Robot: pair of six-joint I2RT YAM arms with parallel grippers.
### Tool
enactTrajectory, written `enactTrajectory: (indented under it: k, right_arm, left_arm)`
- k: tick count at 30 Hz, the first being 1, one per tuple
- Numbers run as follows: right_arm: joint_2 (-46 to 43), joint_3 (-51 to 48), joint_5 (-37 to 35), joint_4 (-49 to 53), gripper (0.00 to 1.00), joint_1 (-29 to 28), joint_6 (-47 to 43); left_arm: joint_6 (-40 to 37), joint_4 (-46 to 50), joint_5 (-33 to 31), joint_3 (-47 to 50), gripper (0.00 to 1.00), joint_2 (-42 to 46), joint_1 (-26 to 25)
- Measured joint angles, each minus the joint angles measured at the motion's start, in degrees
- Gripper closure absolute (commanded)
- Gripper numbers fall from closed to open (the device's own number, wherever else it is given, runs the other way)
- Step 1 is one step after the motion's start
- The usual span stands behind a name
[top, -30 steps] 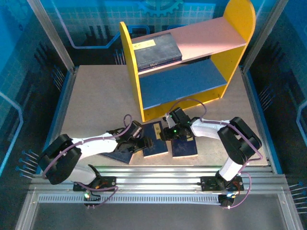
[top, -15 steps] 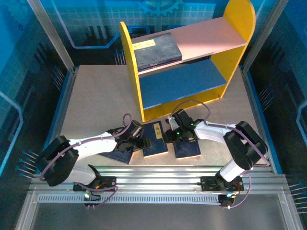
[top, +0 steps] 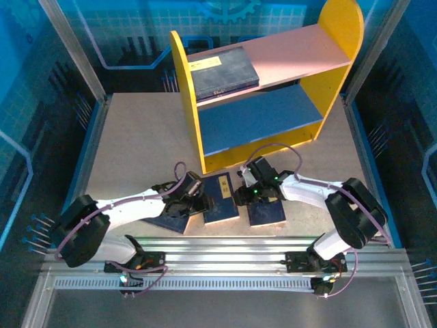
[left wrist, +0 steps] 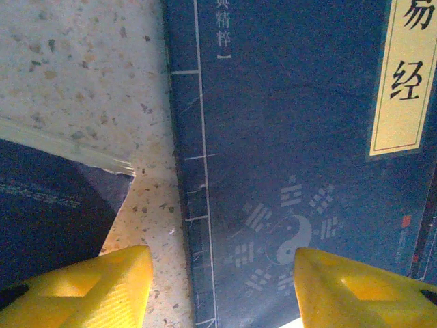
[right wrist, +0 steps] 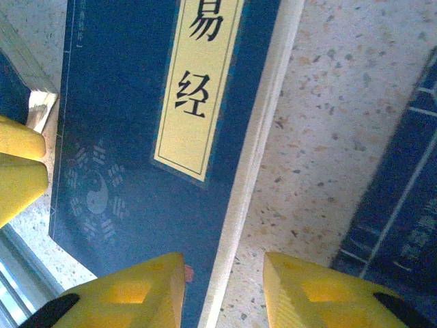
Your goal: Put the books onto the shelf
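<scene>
Spread apart, the left gripper point(left wrist: 218, 290) had its yellow wedge fingers point(left wrist: 102, 287) on either side of the stitched spine edge of the middle book point(left wrist: 293, 137), clamped on nothing. On that navy cover I read 易经 in black on a cream-yellow label strip point(left wrist: 406, 75), with a pale trigram ring around a yin-yang printed near it. At the book's 3 o'clock side the right gripper point(right wrist: 224, 290), less widely spread, straddled the white page edge. The left book point(top: 169, 220) and the right book point(top: 266, 210) lay flat beside it on the speckled tabletop point(left wrist: 82, 68). Farther off, at 12 o'clock, stood the shelf point(top: 184, 102) with rounded yellow sides. A fourth book point(top: 222, 70) lay flat at the 9 o'clock end of its pink board point(top: 293, 58).
</scene>
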State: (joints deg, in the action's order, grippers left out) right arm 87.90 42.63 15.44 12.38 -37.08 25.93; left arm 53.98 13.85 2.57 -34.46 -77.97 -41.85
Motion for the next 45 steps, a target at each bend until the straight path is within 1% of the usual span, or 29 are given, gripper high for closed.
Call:
enactTrajectory:
  k: [6,10,15,20,26,31,36,40,45]
  right_arm:
    - [2.36,1.16,-0.07,0.00,0.64,-1.29,0.20]
    - [4.11,2.49,-0.87,0.04,0.67,-2.34,0.22]
    - [6.08,3.04,-3.37,0.31,0.72,-3.17,0.20]
    - [6.38,3.78,-4.74,1.14,0.73,-3.39,0.15]
    - [6.43,3.78,-4.72,1.11,0.74,-3.41,0.15]
    - [6.40,3.76,-4.96,1.05,0.74,-3.37,0.17]
    - [6.38,3.74,-5.62,1.07,0.75,-3.34,0.20]
    - [6.36,3.69,-5.62,0.61,0.75,-3.26,0.20]
    - [6.36,3.48,-5.57,0.00,0.75,-3.26,0.20]
  left_arm:
    - [-0.11,-0.44,0.04,0.00,0.42,-1.14,0.00]
    - [-0.11,-0.87,0.24,0.00,0.42,-1.60,0.00]
    - [-0.11,-1.68,0.63,0.00,0.42,-1.97,0.00]
    - [-0.09,-2.14,0.92,-0.55,0.43,-3.23,0.00]
    - [-0.09,-2.05,1.73,-2.27,0.43,-5.25,0.07]
    - [-0.61,-1.62,2.16,-4.11,0.42,-6.10,0.04]
    - [-3.28,3.10,0.85,-9.73,0.42,-6.03,0.48]
    - [-4.11,2.14,1.64,-13.07,0.42,-5.51,0.31]
    - [-4.46,1.77,2.03,-13.35,0.44,-5.25,0.31]
